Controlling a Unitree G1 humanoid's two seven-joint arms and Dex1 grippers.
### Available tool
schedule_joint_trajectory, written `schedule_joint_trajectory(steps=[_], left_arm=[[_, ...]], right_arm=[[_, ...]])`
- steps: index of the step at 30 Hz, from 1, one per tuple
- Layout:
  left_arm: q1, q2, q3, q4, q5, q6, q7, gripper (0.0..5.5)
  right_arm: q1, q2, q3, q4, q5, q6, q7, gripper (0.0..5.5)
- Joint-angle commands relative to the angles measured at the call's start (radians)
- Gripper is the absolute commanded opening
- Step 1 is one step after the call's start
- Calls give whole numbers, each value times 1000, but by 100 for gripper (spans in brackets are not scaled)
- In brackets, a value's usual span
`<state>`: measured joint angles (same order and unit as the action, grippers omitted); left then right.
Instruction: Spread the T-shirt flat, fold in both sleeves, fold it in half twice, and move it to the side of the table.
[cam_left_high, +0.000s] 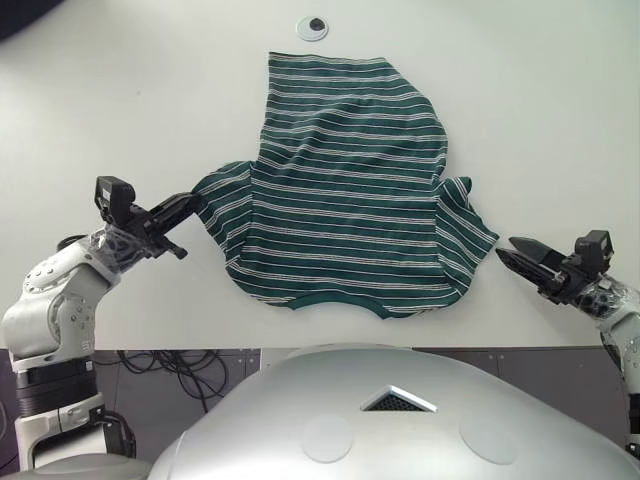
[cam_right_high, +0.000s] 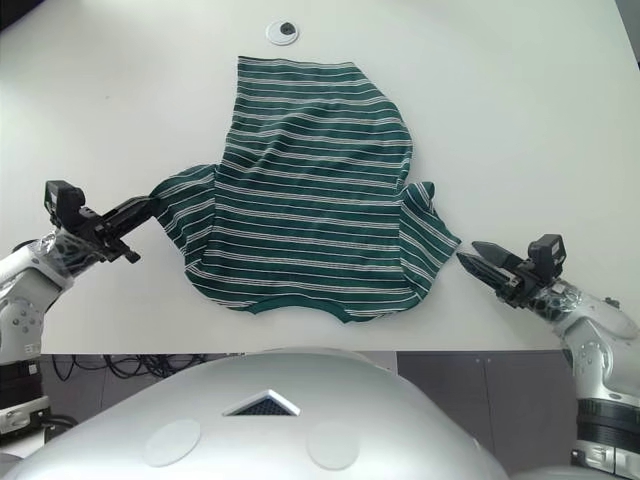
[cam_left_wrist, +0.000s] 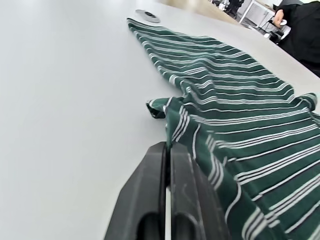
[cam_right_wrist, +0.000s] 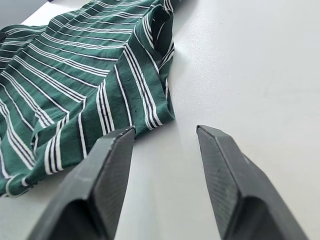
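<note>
Close to the near edge of the white table (cam_left_high: 100, 100), the right gripper (cam_left_high: 505, 250) sits low over the surface toward the right side with its two fingers spread apart. It holds nothing, and its tips are just beside the near corner of the right sleeve (cam_left_high: 465, 225). On the left side, a little farther from the near edge, the left gripper (cam_left_high: 195, 202) has its fingers pressed together on the outer tip of the left sleeve (cam_left_high: 220, 190). That sleeve is drawn out into a point toward the gripper. The T-shirt (cam_left_high: 345, 190), dark green with thin white stripes, lies in the middle of the table. Its long axis runs from the near edge to the far edge, leaning slightly to the left as it goes away. The wide end with both sleeves and a curved band of plain green lies toward the near edge, and the narrower, straight-cut end points toward the far edge. The cloth is not fully flat: it is rumpled along the right side, and the right sleeve is creased and partly doubled over. Just beyond the far end of the shirt, by the far edge, a small round disc (cam_left_high: 312, 27) with a dark centre is set into the table.
</note>
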<state>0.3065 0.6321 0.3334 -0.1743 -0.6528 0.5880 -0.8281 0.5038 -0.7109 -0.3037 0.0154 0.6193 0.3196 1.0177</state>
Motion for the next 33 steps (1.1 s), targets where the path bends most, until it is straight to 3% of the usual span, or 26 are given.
schedule_joint_trajectory(steps=[1, 10, 18, 24, 30, 33], left_arm=[[-7, 5, -27, -72, -32, 55, 1, 4], [-85, -106, -184, -216, -103, 161, 94, 4], [-131, -190, -344, -173, -18, 141, 165, 4], [-115, -182, -346, -192, 19, 121, 175, 37], [-106, -156, -283, -292, -65, 143, 150, 121], [-105, -142, -256, -289, -7, 50, 146, 126]], right_arm=[[-2, 24, 12, 6, -21, 22, -12, 226], [2, 21, 17, -15, -19, 35, -8, 226], [-14, 22, 40, -44, 3, 72, 10, 226], [-17, 35, 41, -83, 33, 121, 1, 226], [-19, 41, 43, -98, 29, 147, -15, 128], [-18, 46, 42, -104, 29, 154, -22, 77]])
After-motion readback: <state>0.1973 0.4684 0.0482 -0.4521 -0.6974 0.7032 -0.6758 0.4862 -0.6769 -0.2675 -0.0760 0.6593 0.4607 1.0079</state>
